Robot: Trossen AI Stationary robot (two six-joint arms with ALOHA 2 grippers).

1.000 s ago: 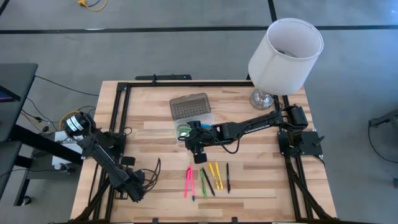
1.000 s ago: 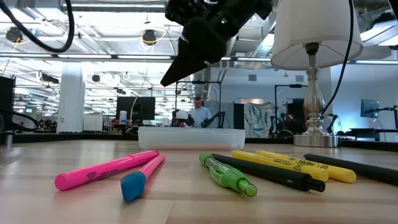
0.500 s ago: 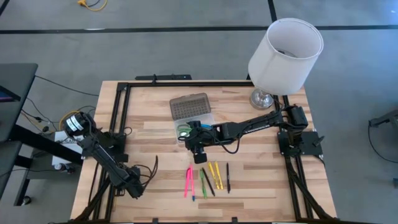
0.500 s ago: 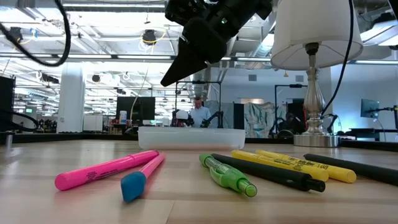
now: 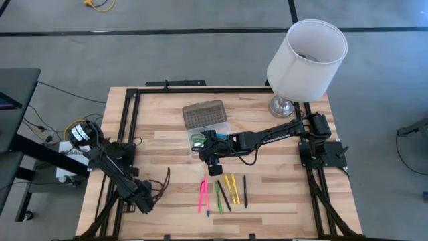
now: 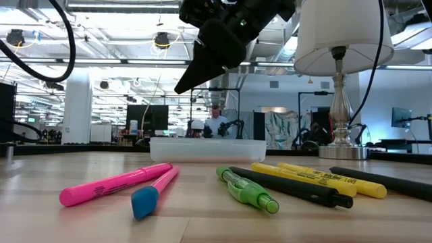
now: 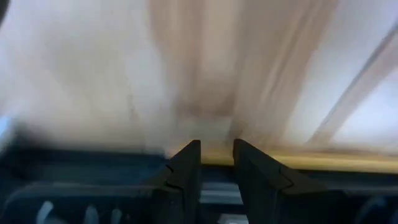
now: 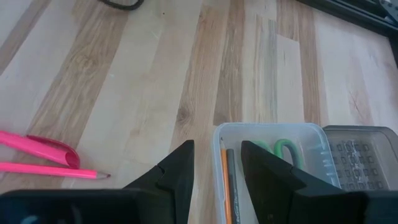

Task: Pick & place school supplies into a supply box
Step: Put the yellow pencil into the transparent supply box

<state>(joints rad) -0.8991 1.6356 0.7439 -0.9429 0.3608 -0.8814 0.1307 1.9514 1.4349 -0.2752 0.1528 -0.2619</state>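
The clear supply box (image 5: pixel 212 134) lies open on the table's middle, its ribbed grey lid (image 5: pixel 204 114) folded toward the far edge. Inside it are the green-handled scissors (image 8: pixel 278 149), an orange pencil (image 8: pixel 222 180) and a dark pen. My right gripper (image 8: pixel 217 146) hovers open above the box's near end (image 6: pixel 182 86), touching nothing. On the wood nearer me lie pink pens (image 5: pixel 202 195), a green one (image 5: pixel 219 195), yellow ones (image 5: pixel 231 189) and two black pens (image 5: pixel 245 191). My left gripper (image 5: pixel 144 204) is low over the table's near left part, with a narrow gap between its fingers (image 7: pixel 217 146).
A white lamp (image 5: pixel 304 57) stands at the far right corner on a silver base (image 6: pixel 341 145). Black frame rails run along the table's left, right and far sides. Bare wood lies left of the box and pens. A person shows far off in the room.
My left arm has shifted slightly near the table's near left corner, and its cable has swung. The right arm, the box and the pens have kept still.
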